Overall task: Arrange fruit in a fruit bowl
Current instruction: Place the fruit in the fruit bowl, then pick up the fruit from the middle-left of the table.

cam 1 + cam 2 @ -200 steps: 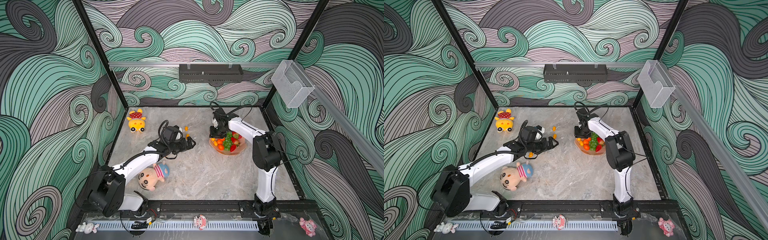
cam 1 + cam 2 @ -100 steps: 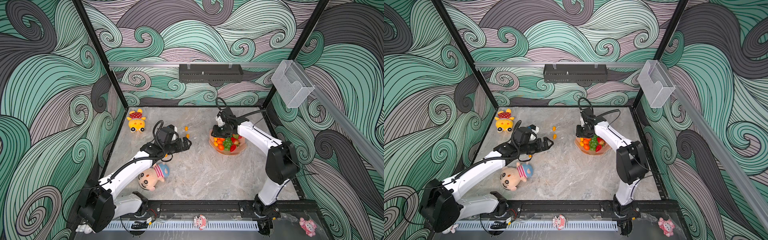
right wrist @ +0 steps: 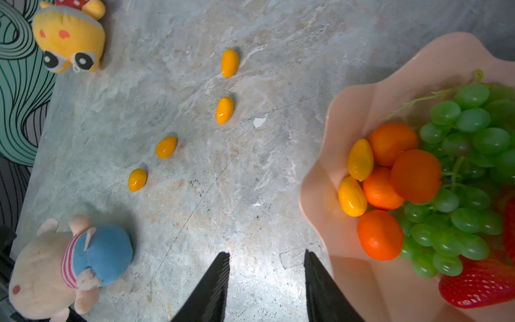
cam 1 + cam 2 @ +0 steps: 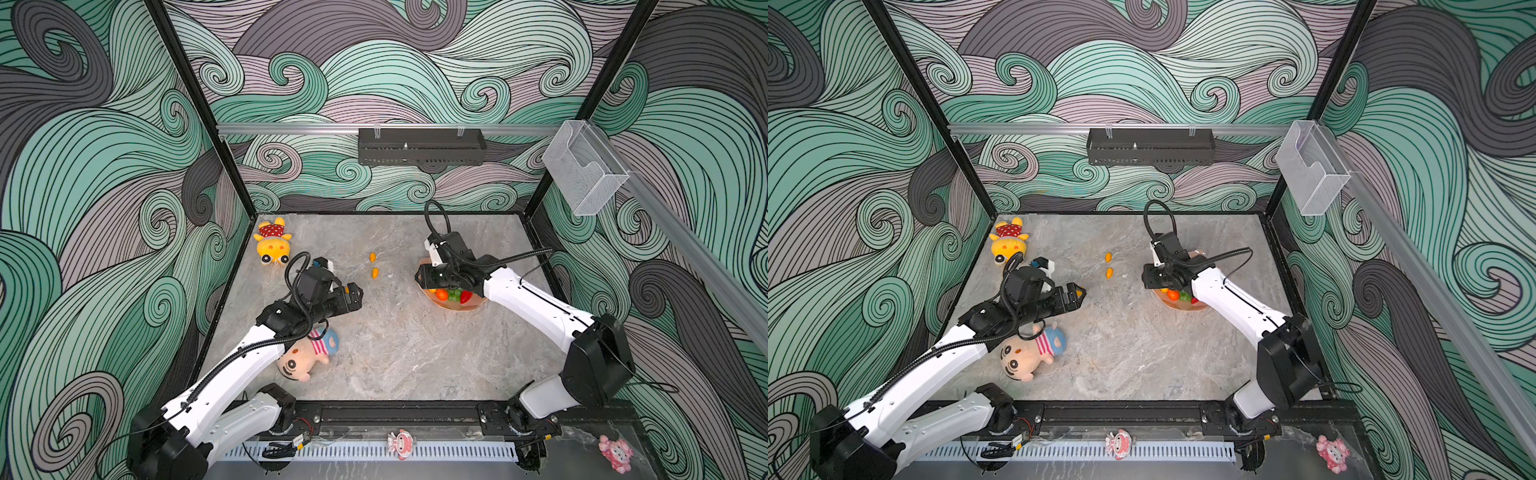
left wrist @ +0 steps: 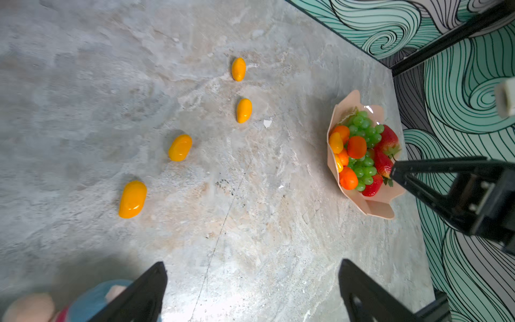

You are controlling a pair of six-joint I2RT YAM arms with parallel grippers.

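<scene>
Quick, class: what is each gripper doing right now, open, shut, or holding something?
Left gripper: open, holding nothing.
Right gripper: open, holding nothing.

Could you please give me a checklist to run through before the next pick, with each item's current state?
1. The left gripper is open and empty: ok.
2. The right gripper is open and empty: ok.
3. All fruit is in the fruit bowl: not ok; four kumquats lie on the table.
4. The kumquats lie apart from each other and from the blue-trousered plush doll: ok.
5. The fruit bowl has bare room for more: ok, along its wall.
6. The nearest kumquat is within easy reach: ok.
</scene>
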